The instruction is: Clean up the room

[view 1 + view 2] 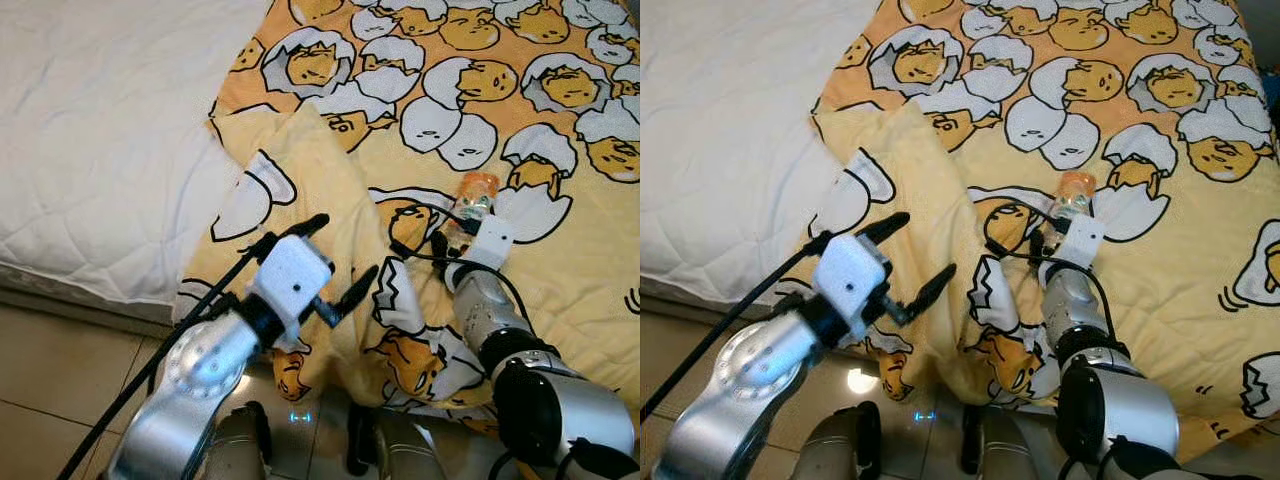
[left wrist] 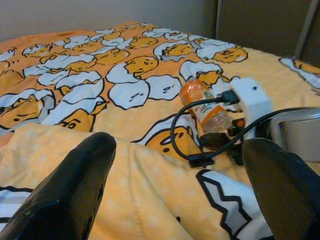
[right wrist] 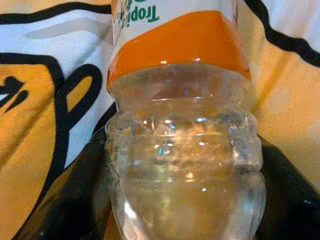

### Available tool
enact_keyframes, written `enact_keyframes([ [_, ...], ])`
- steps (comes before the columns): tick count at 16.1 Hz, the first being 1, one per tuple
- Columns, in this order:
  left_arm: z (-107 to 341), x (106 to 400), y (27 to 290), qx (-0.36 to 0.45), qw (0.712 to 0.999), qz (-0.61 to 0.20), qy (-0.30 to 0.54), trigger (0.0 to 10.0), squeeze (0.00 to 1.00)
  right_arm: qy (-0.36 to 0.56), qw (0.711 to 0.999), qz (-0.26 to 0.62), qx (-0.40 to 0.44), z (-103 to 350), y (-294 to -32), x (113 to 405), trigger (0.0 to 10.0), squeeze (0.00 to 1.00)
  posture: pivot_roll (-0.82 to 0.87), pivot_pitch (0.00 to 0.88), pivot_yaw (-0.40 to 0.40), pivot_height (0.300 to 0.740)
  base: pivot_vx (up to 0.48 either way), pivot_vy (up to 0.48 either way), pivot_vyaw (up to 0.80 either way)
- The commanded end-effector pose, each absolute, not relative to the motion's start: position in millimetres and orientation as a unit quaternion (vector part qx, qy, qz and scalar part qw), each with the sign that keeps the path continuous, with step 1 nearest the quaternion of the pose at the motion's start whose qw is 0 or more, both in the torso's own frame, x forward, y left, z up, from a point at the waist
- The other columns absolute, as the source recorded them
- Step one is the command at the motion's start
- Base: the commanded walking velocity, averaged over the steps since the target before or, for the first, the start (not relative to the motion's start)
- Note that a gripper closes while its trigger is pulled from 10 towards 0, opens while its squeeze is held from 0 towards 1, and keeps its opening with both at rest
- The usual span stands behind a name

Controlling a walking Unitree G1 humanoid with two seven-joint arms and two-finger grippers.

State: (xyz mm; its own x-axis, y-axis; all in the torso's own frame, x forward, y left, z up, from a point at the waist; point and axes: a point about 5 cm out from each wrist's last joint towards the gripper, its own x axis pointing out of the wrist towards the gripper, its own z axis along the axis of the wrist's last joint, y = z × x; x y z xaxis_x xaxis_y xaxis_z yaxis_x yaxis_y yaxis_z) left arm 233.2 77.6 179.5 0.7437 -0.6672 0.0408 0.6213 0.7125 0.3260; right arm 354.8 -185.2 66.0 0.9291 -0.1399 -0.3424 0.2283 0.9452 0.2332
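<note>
Right gripper [image 1: 447, 243] grasping a plastic bottle [image 1: 474, 198] lying on the blanket [image 1: 520, 120].
Empty, clear, ribbed: probably light, slick and easily crushed; the ribbed lower body offers grip. Left gripper [image 1: 335, 262] spread, holding nothing.

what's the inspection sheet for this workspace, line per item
surface: bed with a yellow egg-print blanket and a bare white mattress
job's things: clear plastic bottle with orange label, lying on the blanket
clutter: nothing seen apart from the bottle
grippers: right gripper has its fingers on either side of the bottle; left gripper open above the rumpled blanket edge
cables: black cable looping by the right wrist; another along the left arm
surroundings: tiled floor beside the bed
</note>
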Motion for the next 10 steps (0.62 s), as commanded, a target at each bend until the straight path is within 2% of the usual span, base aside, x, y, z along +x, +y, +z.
enact_keyframes([
  [1, 171, 234, 75, 0.152, 0.922, -0.348, -0.068, 10.0, 0.0, 0.189, 0.972, -0.081, 0.118, 51, -186, 345, 0.0, 0.0, 0.19, 0.156, -0.071, 0.74, 0.0, 0.0, 0.0],
  [3, 151, 251, 84, 0.092, 0.954, -0.284, -0.02, 10.0, 0.0, 0.175, 0.976, -0.077, 0.1, 44, -197, 335, 0.0, 0.0, 0.17, 0.033, -0.069, 0.74, 0.0, 0.0, 0.0],
  [4, 139, 262, 89, 0.061, 0.966, -0.253, 0.001, 10.0, 0.0, 0.145, 0.982, -0.076, 0.092, 50, -202, 336, 0.0, 0.0, 0.16, 0.0, -0.067, 0.74, 0.0, 0.0, 0.0],
  [6, 126, 276, 94, 0.066, 0.97, -0.232, 0.012, 10.0, 0.0, 0.098, 0.989, -0.079, 0.078, 64, -207, 341, 0.0, 0.0, 0.15, 0.0, -0.061, 0.74, 0.0, 0.0, 0.0],
  [8, 111, 299, 100, 0.068, 0.975, -0.212, 0.024, 10.0, 0.0, 0.009, 0.994, -0.096, 0.045, 93, -219, 347, 0.0, 0.0, 0.1, 0.0, -0.044, 0.74, 0.0, 0.0, 0.0],
  [10, 113, 315, 106, 0.043, 0.98, -0.195, 0.014, 10.0, 0.0, -0.043, 0.991, -0.122, 0.016, 103, -231, 335, 0.0, 0.0, 0.07, 0.0, -0.031, 0.74, 0.0, 0.0, 0.0],
])
